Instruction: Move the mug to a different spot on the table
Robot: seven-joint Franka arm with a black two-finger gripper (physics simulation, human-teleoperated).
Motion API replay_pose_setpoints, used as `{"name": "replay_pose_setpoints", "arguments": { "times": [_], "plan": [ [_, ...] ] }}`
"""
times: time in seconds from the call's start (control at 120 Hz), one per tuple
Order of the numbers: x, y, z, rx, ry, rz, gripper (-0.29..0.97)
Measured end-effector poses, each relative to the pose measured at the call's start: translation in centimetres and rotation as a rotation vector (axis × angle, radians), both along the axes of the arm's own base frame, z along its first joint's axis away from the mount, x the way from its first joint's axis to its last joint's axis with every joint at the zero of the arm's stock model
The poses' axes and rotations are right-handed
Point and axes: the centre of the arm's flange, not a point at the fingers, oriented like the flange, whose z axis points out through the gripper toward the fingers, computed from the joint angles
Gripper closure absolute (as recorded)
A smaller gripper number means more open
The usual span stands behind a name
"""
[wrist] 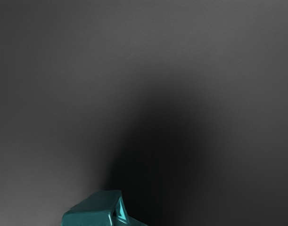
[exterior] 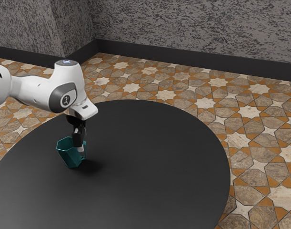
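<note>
A teal, faceted mug (exterior: 68, 151) stands on the round black table (exterior: 155, 157), near the exterior view's left side. My black gripper (exterior: 81, 150) comes straight down onto the mug's rim on the side toward the exterior view's right. Its fingers (exterior: 77, 138) straddle the mug's wall there and are shut on it. The mug looks slightly tilted, and its shadow lies on the table just beside it. In the wrist view the mug's teal handle (wrist: 99, 212) sits directly under my hand, with dark tabletop (wrist: 144, 70) beyond it.
The black tabletop stretches wide and bare toward the exterior view's right and front. Its curved edge (exterior: 221, 143) drops to a patterned tile floor (exterior: 250, 109). Grey rough walls (exterior: 183, 24) stand behind.
</note>
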Motion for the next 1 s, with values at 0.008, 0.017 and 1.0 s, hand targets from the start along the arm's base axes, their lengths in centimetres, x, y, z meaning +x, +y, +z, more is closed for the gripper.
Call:
{"name": "replay_pose_setpoints", "arguments": {
  "times": [0.008, 0.017, 1.0],
  "plan": [
    [0.0, 0.0, 0.0, 0.000, 0.000, 0.000, 0.00],
    [0.0, 0.0, 0.0, 0.000, 0.000, 0.001, 0.00],
    [1.8, 1.7, -3.7, 0.003, 0.027, 0.034, 0.00]
  ]
}}
